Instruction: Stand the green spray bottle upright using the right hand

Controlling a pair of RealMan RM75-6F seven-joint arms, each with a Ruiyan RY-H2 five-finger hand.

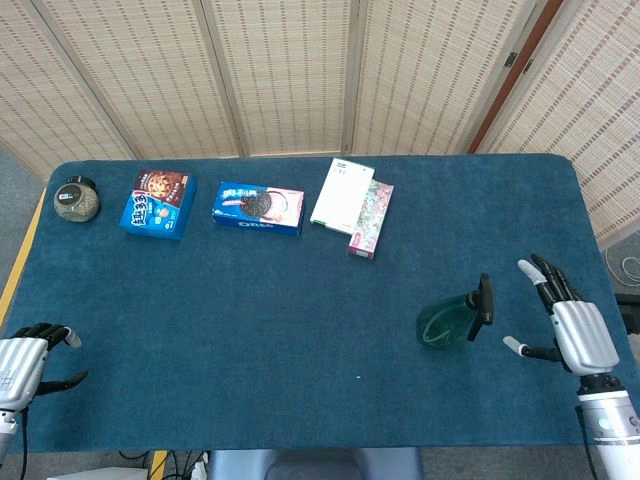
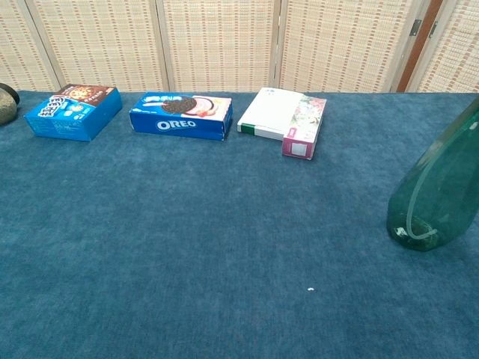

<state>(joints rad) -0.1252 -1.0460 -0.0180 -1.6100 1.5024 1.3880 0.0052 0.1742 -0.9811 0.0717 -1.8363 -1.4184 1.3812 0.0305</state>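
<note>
You have a translucent green spray bottle (image 1: 447,321) with a black head on deep blue felt-like table cover (image 1: 300,340), a blue Oreo box (image 2: 180,115), a white-and-pink floral box (image 2: 303,127), and tan woven screens (image 1: 290,70) behind

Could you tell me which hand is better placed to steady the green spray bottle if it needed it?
The right hand: it is open just beside the translucent green plastic spray bottle, while the left hand sits at the table's opposite edge.
</note>
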